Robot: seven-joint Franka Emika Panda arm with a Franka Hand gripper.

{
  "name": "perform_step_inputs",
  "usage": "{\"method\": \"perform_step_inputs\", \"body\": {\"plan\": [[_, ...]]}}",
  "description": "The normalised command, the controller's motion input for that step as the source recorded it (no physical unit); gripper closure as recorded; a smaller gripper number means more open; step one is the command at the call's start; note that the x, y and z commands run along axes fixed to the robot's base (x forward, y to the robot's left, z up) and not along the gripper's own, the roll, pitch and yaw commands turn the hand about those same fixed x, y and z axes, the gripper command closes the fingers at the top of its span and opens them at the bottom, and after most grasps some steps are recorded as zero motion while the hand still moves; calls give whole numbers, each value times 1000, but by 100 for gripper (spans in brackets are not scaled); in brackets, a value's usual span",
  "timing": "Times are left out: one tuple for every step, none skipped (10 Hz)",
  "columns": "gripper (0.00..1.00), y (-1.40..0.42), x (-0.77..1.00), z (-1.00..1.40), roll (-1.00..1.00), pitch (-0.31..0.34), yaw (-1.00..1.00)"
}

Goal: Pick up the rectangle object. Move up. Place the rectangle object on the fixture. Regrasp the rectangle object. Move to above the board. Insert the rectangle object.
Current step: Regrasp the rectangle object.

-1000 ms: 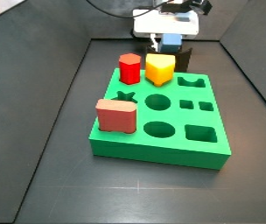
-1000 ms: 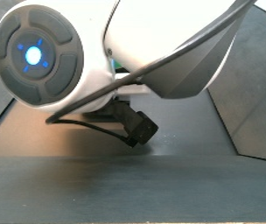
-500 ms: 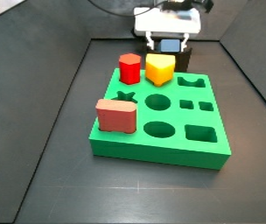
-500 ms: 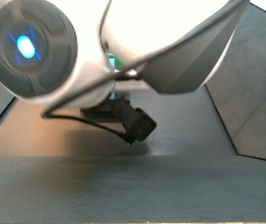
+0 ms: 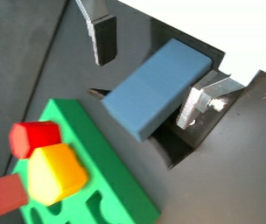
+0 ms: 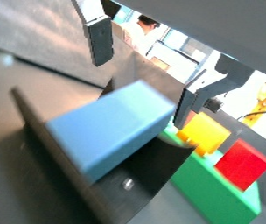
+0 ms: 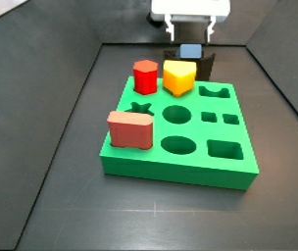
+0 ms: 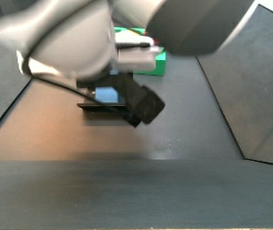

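We judge the placing step done: the rectangle object [image 5: 157, 87] lies tilted on the fixture [image 6: 106, 179], just behind the board [image 7: 184, 147]; the gripper [image 5: 153, 63] hangs above it with its fingers [image 5: 101, 39] spread apart, touching nothing; in a side view the block sits behind the yellow peg [image 7: 179, 77]; regrasp, the move over the board and insertion remain.

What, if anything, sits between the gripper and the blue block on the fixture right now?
Nothing visible does. In both wrist views the blue block rests on the fixture, and the gripper hangs open around it, its fingers apart from the block with only bare gaps between.
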Motion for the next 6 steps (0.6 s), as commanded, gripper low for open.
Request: {"method": "perform_step_inputs", "body": {"plan": [[0,-1,-32,550,62,75,-2],[0,1,-30,313,53,73,-16],[0,-890,-76,1000,1000,65,4],[0,-960,-78,1000,1000,63,3],[0,-979,-99,1000,1000,53,2],[0,-994,-138,971,1000,42,1]]}}
